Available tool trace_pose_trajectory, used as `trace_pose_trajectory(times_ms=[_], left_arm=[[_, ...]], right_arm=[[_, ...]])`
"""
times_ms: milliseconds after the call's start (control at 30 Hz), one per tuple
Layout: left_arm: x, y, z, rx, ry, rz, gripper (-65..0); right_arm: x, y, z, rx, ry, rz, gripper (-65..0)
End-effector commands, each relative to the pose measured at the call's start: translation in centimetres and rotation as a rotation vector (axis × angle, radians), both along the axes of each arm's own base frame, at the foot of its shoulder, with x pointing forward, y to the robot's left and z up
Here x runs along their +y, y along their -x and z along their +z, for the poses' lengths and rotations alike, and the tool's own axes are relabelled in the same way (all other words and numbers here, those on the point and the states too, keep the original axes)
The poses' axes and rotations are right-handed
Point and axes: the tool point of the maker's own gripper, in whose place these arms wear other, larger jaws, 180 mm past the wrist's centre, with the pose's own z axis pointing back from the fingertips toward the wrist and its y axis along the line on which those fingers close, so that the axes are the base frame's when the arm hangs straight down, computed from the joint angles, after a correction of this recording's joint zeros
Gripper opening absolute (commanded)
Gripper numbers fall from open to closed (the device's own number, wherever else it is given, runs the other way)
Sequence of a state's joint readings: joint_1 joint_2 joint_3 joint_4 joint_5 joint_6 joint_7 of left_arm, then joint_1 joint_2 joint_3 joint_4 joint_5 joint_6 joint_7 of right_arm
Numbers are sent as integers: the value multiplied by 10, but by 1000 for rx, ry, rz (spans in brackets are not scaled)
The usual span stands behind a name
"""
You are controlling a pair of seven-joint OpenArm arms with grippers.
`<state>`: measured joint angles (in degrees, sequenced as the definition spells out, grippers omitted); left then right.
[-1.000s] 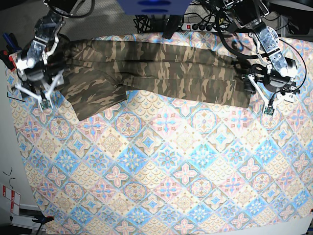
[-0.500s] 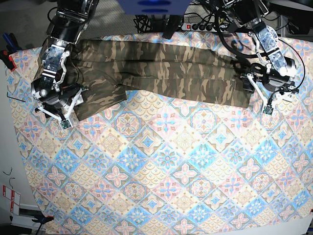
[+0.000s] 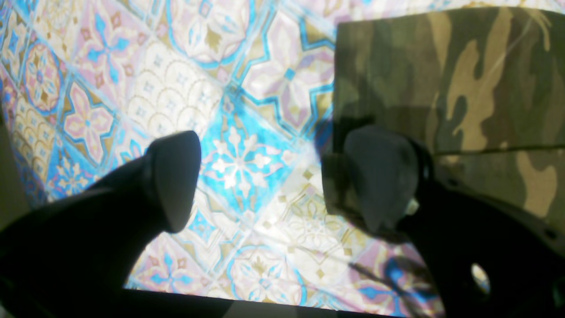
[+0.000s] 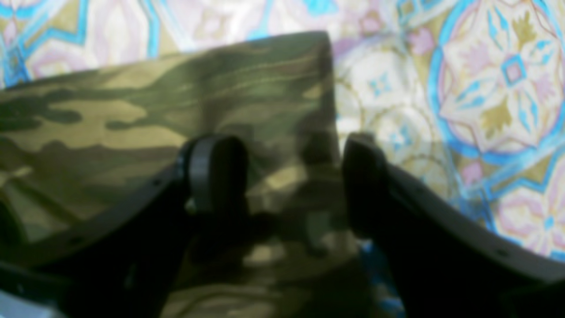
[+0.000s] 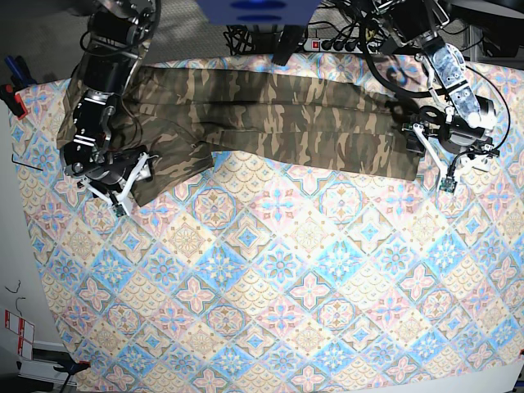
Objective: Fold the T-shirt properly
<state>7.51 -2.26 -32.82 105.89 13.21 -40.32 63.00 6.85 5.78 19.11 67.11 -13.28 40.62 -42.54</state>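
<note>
The camouflage T-shirt (image 5: 270, 119) lies as a long folded band across the far part of the tile-patterned tablecloth (image 5: 278, 286). My right gripper (image 5: 105, 195) hangs open over the shirt's near left corner. In the right wrist view one of its fingers (image 4: 216, 172) is over the T-shirt (image 4: 154, 110) and the other is at the cloth's edge. My left gripper (image 5: 434, 164) stands open at the shirt's right end. In the left wrist view one of its fingertips (image 3: 379, 176) overlaps the T-shirt (image 3: 476, 79) corner and the other is over bare tablecloth (image 3: 238, 163).
A power strip (image 5: 336, 42) with black cables lies behind the cloth at the back. A blue block (image 5: 258, 10) sits at the top middle. Red-handled tools (image 5: 10, 94) lie off the left edge, where the table ends.
My right arm has swung from the table's far left edge inward and nearer, onto the shirt's near left corner. The left arm has stayed put, and both grippers have kept their opening.
</note>
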Motion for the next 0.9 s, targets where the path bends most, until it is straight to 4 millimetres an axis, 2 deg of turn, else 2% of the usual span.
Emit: trace_pose_trajectory(times_ms=[0,100,167,267,333,467,533,633,733,867], left_arm=[[4,-7,10,-33,-17,0,-106],[4,-7,10,-33,-17,0,-106],[4,-8,10,-36,-17,0,-106],[4,-9,11,-38,-17,0,-106],[4,-9,11,-38,-17,0,-106],[4,-9,11,-38,-17,0,-106],[4,-9,11,-38,-17,0,-106],[4,-8,10,-36,-17,0,-106],[4,-8,10,-36,-17,0,-106],[4,-8,10,-36,-17,0,-106]], right_arm=[[-4,4,-5,31,28,1,-266],[7,6,-9,46,34,49,-314],[14,7,-11,56,39,82,-404],[14,7,-11,61,40,83,-548],[16,7,-12,63,42,89,-613],[11,13,-12,93,62,86,-623],[6,5,2,48,87,84,-623],[-2,7,26,-23,152,93,-622],[-14,10,48,-19,235,87,-622],[-20,13,62,-21,284,80,-622]])
